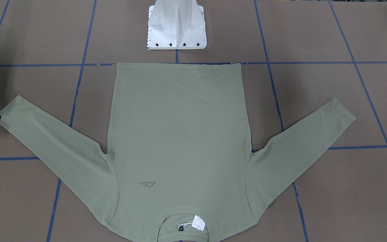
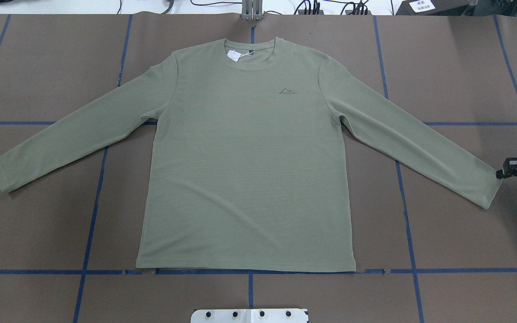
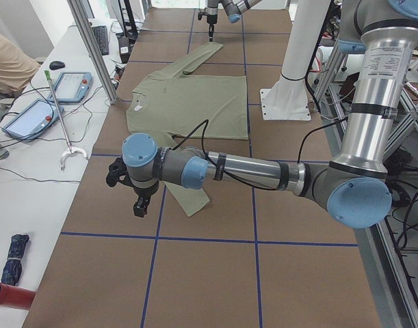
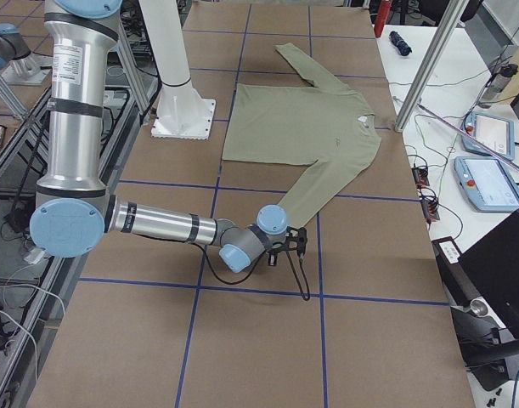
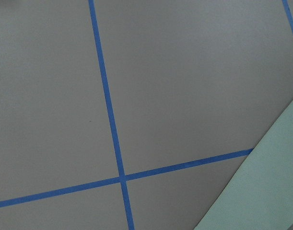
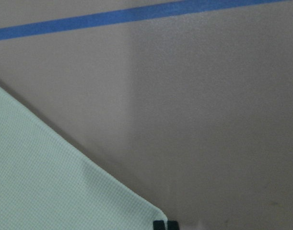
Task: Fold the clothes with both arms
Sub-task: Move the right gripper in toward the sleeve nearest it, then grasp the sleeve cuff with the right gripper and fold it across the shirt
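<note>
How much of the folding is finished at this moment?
Done: the shirt lies flat, sleeves spread, no fold visible. In hand: the right gripper is at one cuff; the left gripper hovers near the other. Left: every fold.

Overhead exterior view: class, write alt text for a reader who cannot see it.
A sage-green long-sleeved shirt lies flat, front up, sleeves spread, on a brown table gridded with blue tape. The right claw sits at the cuff at the view's right edge; a white hang tag shows in the collar.
</note>
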